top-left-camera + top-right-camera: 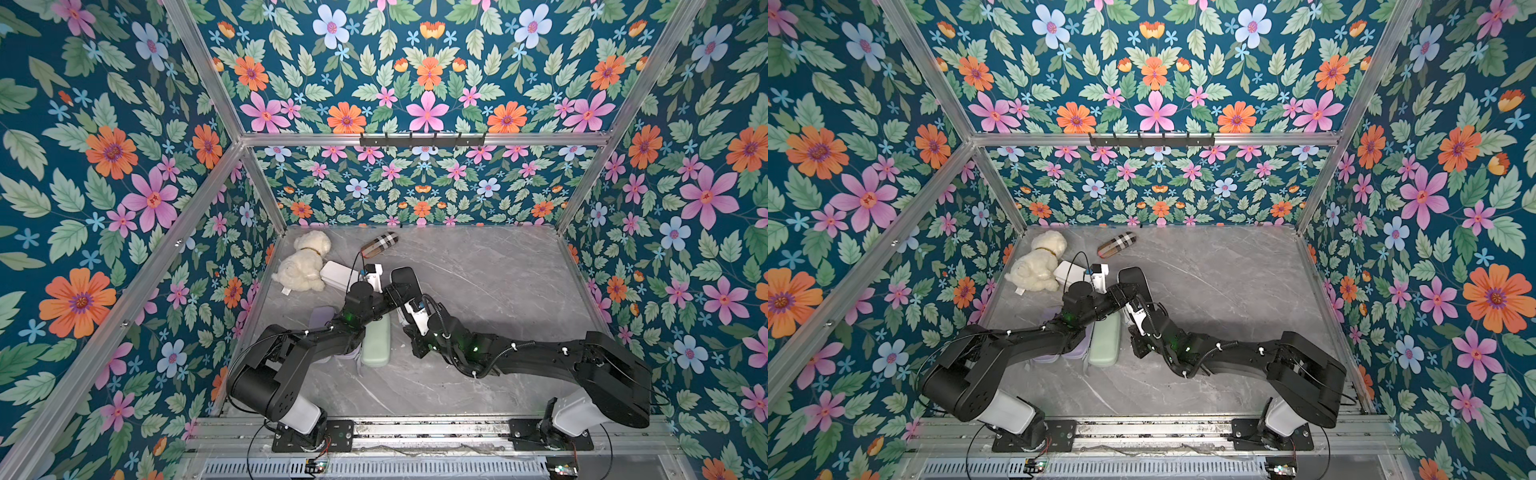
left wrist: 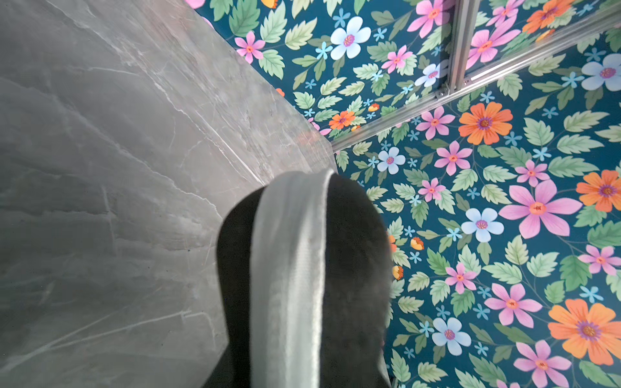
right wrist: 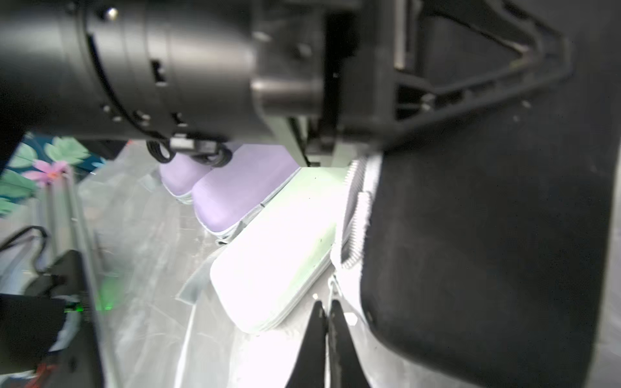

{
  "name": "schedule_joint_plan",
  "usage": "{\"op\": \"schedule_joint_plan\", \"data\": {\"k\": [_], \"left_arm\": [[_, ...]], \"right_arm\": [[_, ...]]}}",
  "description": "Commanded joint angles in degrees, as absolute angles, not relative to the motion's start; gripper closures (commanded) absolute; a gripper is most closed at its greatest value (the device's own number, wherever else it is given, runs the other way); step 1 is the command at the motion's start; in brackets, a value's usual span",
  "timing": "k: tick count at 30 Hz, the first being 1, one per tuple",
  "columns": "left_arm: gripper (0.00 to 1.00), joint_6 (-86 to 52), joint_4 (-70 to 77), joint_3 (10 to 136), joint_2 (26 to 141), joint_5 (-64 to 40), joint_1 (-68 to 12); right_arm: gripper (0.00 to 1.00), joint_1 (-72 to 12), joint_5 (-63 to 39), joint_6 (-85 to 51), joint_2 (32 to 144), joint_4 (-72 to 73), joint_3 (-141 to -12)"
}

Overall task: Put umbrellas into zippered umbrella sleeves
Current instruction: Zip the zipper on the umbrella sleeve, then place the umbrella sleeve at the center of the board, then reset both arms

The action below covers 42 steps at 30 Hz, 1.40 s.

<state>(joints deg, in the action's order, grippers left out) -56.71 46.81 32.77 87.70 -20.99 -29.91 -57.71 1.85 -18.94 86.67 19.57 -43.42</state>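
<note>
Running lengthwise away from the robot's base, the black oblong round-ended zip sleeve [image 1: 404, 277] hangs over mid-desk between the two arms. Its far end shows clear in both top views, and its near end is hidden under the wrists there. It is held up clear of the grey marbled desk [image 1: 498, 291].

The left claw [image 1: 395, 291] comes at the sleeve from the left and is clamped across its middle. In the left wrist view the sleeve's rounded end and a pale grey band [image 2: 292, 268] along it fill the foreground.

The right claw [image 3: 325, 322] is the nearer one to the sleeve's near rounded end. In the right wrist view its tips are pressed together just beside that end, on the side with the white zipper teeth [image 3: 357, 215]. Whether they pinch a zipper pull is not clear.

By my judgement, the coming move turns on this: the zipper line runs along the sleeve's long axis, away from the right claw's tips. Any pull would have to follow that axis while the left claw steadies the body.

Just beside the sleeve, on its left, lies the mint green zip sleeve [image 1: 376, 343], parallel to it. Two lavender zip sleeves [image 3: 242, 195] lie beyond that one. No loose umbrella shows.
</note>
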Motion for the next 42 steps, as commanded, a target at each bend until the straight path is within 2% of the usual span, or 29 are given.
{"op": "schedule_joint_plan", "data": {"k": [1, 3, 4, 8, 11, 13, 15, 17, 19, 20, 22, 23, 24, 28, 30, 32, 34, 36, 39, 42], "left_arm": [[1.0, -53.97, 45.68, 33.17, 86.49, -23.76, -28.57], [0.97, -51.98, 43.08, 34.15, 87.8, -30.46, -28.14], [0.95, -51.9, 42.89, 34.59, 89.16, -34.47, -28.63], [0.89, -52.92, 44.74, 34.27, 93.18, -38.21, -34.55], [0.82, -52.99, 44.69, 33.71, 95.57, -36.38, -37.02], [0.7, -51.53, 41.02, 34.26, 97.19, -35.17, -37.28], [0.53, -44.66, 25.66, 38.07, 97.1, -30.84, -37.12], [0.44, -38.6, 10.41, 42.8, 96.65, -25.88, -36.82], [0.3, -34.4, -1.27, 46.19, 96.8, -22.57, -36.33], [0.19, -32.07, -7.21, 47.69, 97.21, -20.99, -36.08], [0.14, -28.31, -15.56, 49.46, 97.02, -18.59, -36.04], [0.04, -27.33, -18.34, 49.48, 95.91, -17.06, -36.04], [0.01, -26.22, -20.56, 49.61, 94.74, -15.68, -36.03], [0.01, -22.48, -30.51, 53.97, 88.54, -5.93, -34.79], [0.01, -21.35, -25.75, 54.76, 81.22, -4.06, -34.19], [0.01, -19.22, -14.46, 52.28, 74.38, -3.68, -34.15], [0.01, -17.12, -1.1, 47.37, 68.32, -0.43, -34.19], [0.01, -14.61, 8.65, 41.95, 63.4, 7.16, -33.44], [0.01, -7.94, 14.03, 34.26, 60.29, 18.98, -29.92], [0.01, -6.54, 15.89, 27.84, 59.49, 31.87, -25.06]], "right_arm": [[0.72, -54.64, -6.82, -21.47, 80.85, 21.46, -40.76], [0.62, -49.94, -9.94, -20.77, 75.32, 16.19, -38.55], [0.59, -46.8, -11.83, -20.32, 72.39, 12.95, -37.95], [0.57, -36.03, -15.21, -18.66, 65.76, 5.78, -37.22], [0.57, -34.19, -13.71, -17.57, 64.51, 4.47, -38.38], [0.57, -34.14, -13.62, -17.75, 64.98, 5.43, -38.75], [0.57, -34.18, -14.12, -19.18, 65.77, 7.27, -38.58], [0.57, -34.19, -14.5, -19.71, 65.72, 7.5, -38.67], [0.57, -34.19, -14.09, -19.33, 64.65, 6.28, -38.72], [0.57, -34.19, -13.49, -18.36, 63.75, 5.25, -38.75], [0.56, -34.03, -12.83, -16.24, 62.14, 2.82, -39.22], [0.56, -33.62, -12.82, -15.32, 61.52, 1.36, -39.67], [0.56, -32.89, -13.05, -15.04, 60.97, 0.09, -40.13], [0.55, -27.97, -15.26, -16.57, 59.4, -5.4, -41.96], [0.53, -24.48, -11.55, -16.77, 58.31, -9.37, -42.51], [0.47, -19.05, -6.14, -17.29, 58.02, -11.46, -42.05], [0.45, -13.23, -0.84, -15.98, 58.09, -7.83, -39.15], [0.43, -9.46, 7.09, -12.8, 57.95, -2.84, -35.81], [0.4, -6.97, 12.74, -9.78, 57.6, 7.31, -30.1], [0.39, -6.64, 13.95, -6.93, 61.27, 19.6, -25.52]]}}
